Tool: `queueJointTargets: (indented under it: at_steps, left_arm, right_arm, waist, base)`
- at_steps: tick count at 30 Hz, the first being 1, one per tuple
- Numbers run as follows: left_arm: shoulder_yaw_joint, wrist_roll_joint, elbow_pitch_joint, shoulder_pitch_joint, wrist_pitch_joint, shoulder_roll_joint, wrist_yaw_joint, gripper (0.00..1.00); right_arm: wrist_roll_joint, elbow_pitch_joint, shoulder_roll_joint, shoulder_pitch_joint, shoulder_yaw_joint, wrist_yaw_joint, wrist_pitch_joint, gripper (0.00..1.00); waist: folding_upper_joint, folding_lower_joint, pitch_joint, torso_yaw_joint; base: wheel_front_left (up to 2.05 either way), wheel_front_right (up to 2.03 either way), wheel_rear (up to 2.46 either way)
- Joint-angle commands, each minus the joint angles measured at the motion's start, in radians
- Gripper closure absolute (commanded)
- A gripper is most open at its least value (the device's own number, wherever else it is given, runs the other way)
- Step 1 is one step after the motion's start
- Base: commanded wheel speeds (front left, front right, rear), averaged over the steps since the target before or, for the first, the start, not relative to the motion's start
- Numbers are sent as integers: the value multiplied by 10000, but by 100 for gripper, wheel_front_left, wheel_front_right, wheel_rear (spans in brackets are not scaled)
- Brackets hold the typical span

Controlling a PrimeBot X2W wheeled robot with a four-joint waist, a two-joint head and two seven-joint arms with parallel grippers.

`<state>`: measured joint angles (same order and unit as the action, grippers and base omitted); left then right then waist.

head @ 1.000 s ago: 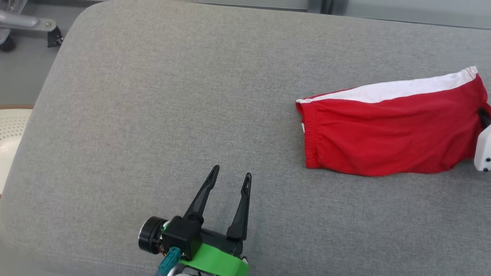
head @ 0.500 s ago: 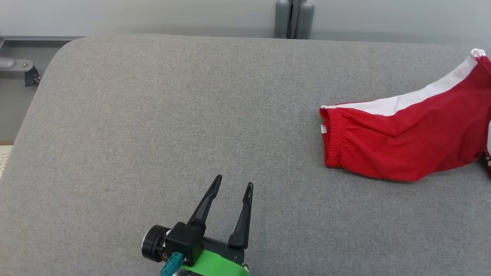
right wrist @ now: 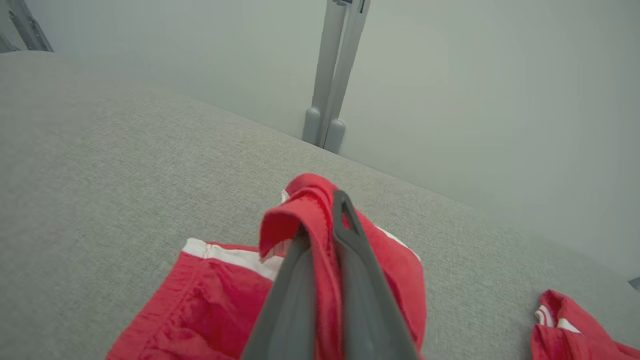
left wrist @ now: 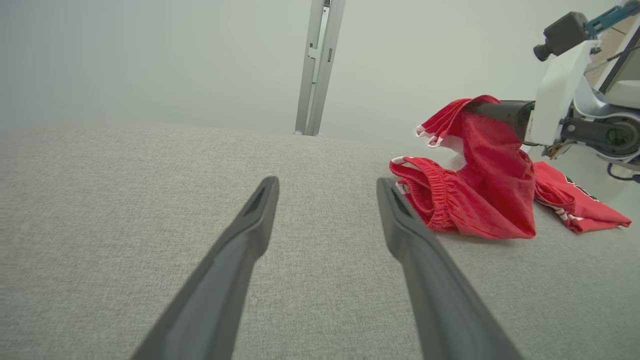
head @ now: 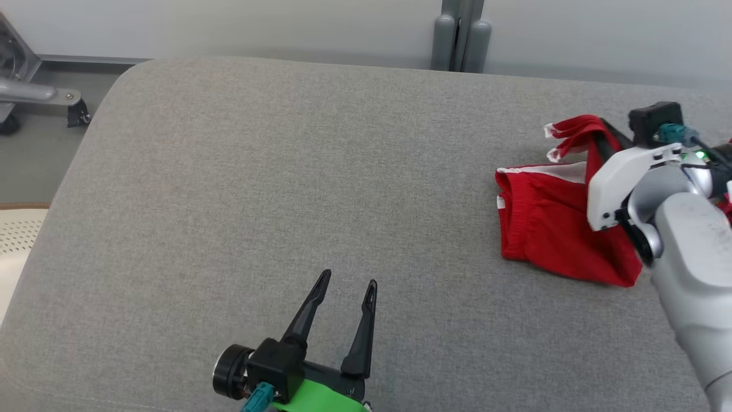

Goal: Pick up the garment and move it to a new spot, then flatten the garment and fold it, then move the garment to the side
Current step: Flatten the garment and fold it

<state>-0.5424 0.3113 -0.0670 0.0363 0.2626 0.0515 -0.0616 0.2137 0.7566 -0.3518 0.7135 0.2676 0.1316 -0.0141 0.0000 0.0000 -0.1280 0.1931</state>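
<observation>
Your right gripper clamps the red, white-trimmed fabric shorts on the grey upholstered surface. Your left gripper gapes, empty.

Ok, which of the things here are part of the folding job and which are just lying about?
Job: red shorts, pinched in the shut right gripper; open left gripper, empty; grey padded surface.
Lying about: second red cloth beyond the right arm; grey post at the wall; metal frame with caster; cream perforated panel.
</observation>
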Motion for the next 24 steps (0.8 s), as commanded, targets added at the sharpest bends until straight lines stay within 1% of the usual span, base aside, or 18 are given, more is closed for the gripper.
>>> queueJointTargets:
  at_steps: [1, 6, 9, 10, 11, 12, 15, 18, 21, 24]
  left_arm:
    - [9, 54, -14, -126, 27, -2, -26, 0]
    - [-35, 89, -58, -75, 27, -4, 18, 0]
    - [-10, 95, -74, -48, 27, -5, 1, 0]
    - [5, 99, -71, -46, 27, -6, -11, 0]
    - [21, 104, -73, -47, 27, -5, -21, 0]
    - [30, 105, -78, -45, 27, -7, -26, 0]
    - [47, 129, -109, -60, 27, -6, -18, 0]
    - [68, 124, -105, -61, 27, -7, -39, 0]
    - [69, 92, -92, -46, 27, -6, -31, 0]
    - [97, 62, -77, -83, 27, -5, -56, 0]
  right_arm:
    - [-350, -399, 281, -349, -277, -21, -172, 100]
    - [-1617, -1992, 1379, -1498, -1064, -21, -997, 100]
    - [-2124, -2933, 1947, -2228, -1191, -21, -1560, 100]
    - [-2204, -3195, 2064, -2433, -1184, -21, -1726, 90]
    - [-2305, -3514, 2156, -2655, -1183, -21, -1915, 52]
    - [-2343, -3767, 2239, -2835, -1180, -21, -2044, 0]
    - [-2214, -4689, 2500, -3418, -973, -21, -2343, 0]
    - [-1866, -5647, 2627, -3838, -841, -21, -2352, 0]
    - [-1508, -6628, 2735, -4234, -1030, -21, -2133, 0]
    - [-1336, -7276, 2626, -4590, -1625, -21, -2012, 0]
  waist:
    - [0, 0, -33, 101]
    - [0, 0, -75, 251]
    - [0, 0, -93, 276]
    - [0, 0, -99, 268]
    - [0, 0, -99, 257]
    - [0, 0, -96, 237]
    - [0, 0, -69, 113]
    - [0, 0, -40, -61]
    - [0, 0, 15, -229]
    - [0, 0, 74, -396]
  base:
    - [0, 0, 0]
    - [0, 0, 0]
    - [0, 0, 0]
    - [0, 0, 0]
    - [0, 0, 0]
    - [0, 0, 0]
    - [0, 0, 0]
    - [0, 0, 0]
    - [0, 0, 0]
    - [0, 0, 0]
